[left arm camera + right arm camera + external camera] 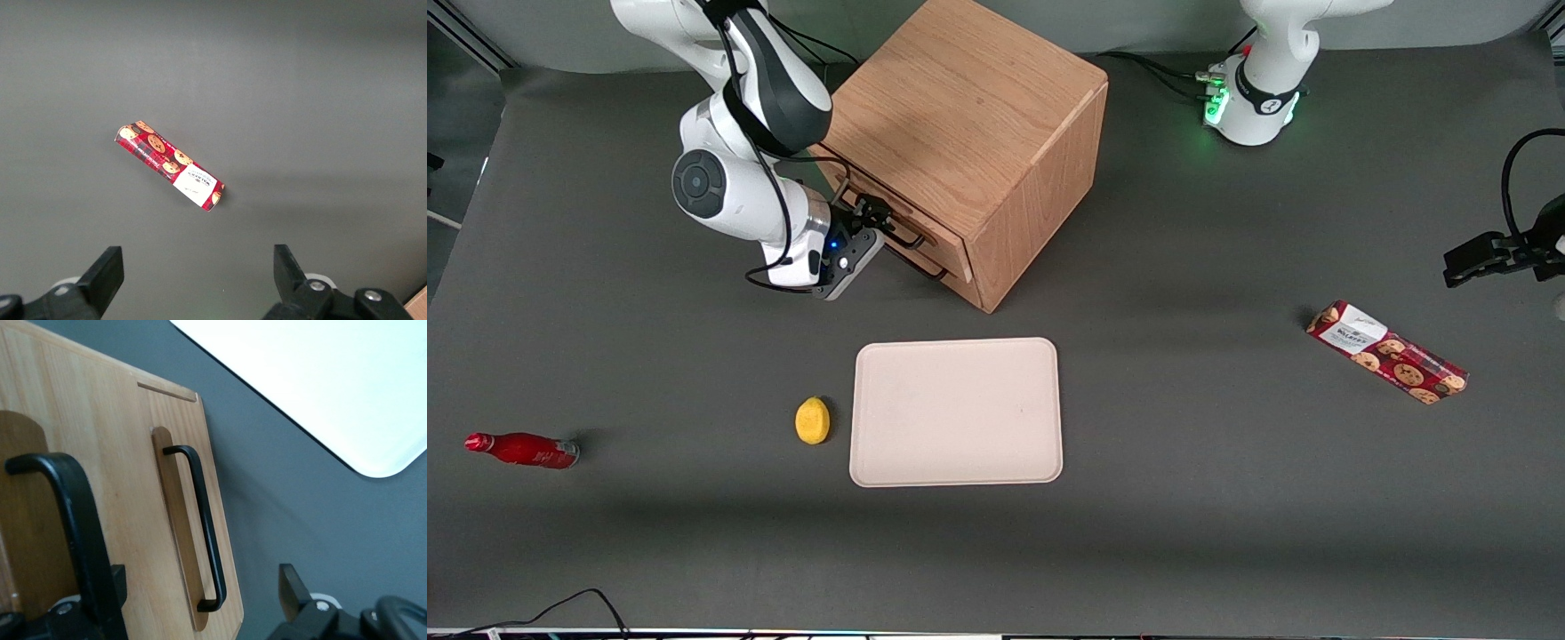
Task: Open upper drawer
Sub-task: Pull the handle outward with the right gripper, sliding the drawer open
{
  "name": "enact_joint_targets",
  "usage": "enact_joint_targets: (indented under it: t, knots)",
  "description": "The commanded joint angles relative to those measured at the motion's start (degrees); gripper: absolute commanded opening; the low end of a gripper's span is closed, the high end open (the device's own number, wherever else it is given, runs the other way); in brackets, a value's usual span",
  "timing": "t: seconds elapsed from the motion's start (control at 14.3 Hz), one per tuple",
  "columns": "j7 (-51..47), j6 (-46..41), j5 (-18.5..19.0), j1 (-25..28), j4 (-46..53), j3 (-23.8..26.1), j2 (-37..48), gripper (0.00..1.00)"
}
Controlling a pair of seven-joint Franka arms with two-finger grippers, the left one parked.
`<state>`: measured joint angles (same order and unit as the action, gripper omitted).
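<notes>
Reaching in at the front of the wooden cabinet (969, 133), the gripper (869, 224) sits right at the black bar handle (73, 540) of the upper drawer (911, 218), the higher of the two oak fronts. In the right wrist view that handle runs large and close past one fingertip (115, 583), with the other fingertip (292, 587) standing clear of it over the grey table (300, 500), so the jaws are spread with the bar between them. The lower drawer's handle (203, 527) lies farther off and untouched. The drawer looks shut, or nearly so, though the front view is too steep to be sure.

The risk from here is a poor catch: if the fingers close off-centre or shallow on the thin bar, it could slip out as the arm pulls. A pull angled off the drawer's travel could jam it or drag the cabinet toward the tray (957, 412) and the lemon (812, 420).
</notes>
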<state>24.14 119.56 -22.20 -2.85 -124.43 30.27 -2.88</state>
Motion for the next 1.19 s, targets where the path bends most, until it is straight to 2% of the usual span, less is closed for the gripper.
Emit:
enact_joint_targets:
  t: [0.0, 1.12]
  knots:
    - [-0.3, 0.8, 1.0, -0.1, 1.1, -0.7, -1.6, 1.0]
    - [0.0, 0.5, 7.7, -0.8, 6.2, -6.5, -5.0, 1.0]
